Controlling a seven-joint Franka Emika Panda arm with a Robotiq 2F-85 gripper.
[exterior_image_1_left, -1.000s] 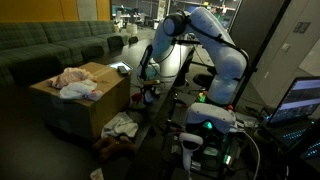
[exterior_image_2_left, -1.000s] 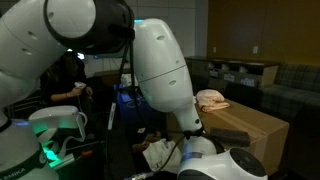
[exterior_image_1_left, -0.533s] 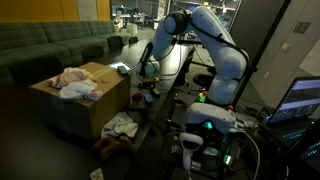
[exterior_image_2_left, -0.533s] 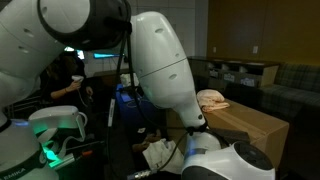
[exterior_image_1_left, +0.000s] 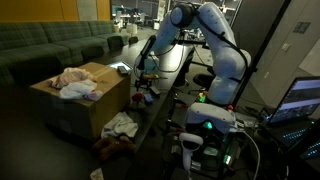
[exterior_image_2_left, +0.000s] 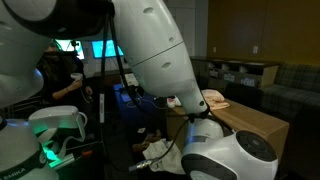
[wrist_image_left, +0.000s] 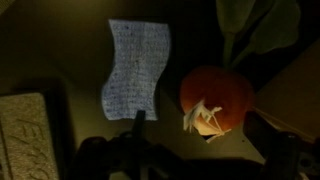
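In the wrist view an orange round object (wrist_image_left: 215, 100) with a pale scrap on its lower side lies on a dark surface. It sits just ahead of my gripper (wrist_image_left: 200, 160). The dark fingers (wrist_image_left: 136, 132) stand wide apart at the bottom edge, open, with nothing between them. A pale checked cloth (wrist_image_left: 135, 65) lies left of the orange object. In an exterior view the gripper (exterior_image_1_left: 143, 76) hangs over the dark table (exterior_image_1_left: 165, 85), slightly above a small reddish thing (exterior_image_1_left: 148, 91). In the other exterior view the arm hides the gripper.
A cardboard box (exterior_image_1_left: 80, 100) with pink and white clothes (exterior_image_1_left: 72, 80) stands on the table, also seen with its box (exterior_image_2_left: 250, 125). More cloth (exterior_image_1_left: 120, 126) lies on the table. A sofa (exterior_image_1_left: 45, 45) runs behind. A flat ribbed slab (wrist_image_left: 25, 130) lies at the wrist view's lower left.
The arm has risen a little over the table, and it now fills more of one exterior view. The reddish thing stays on the table.
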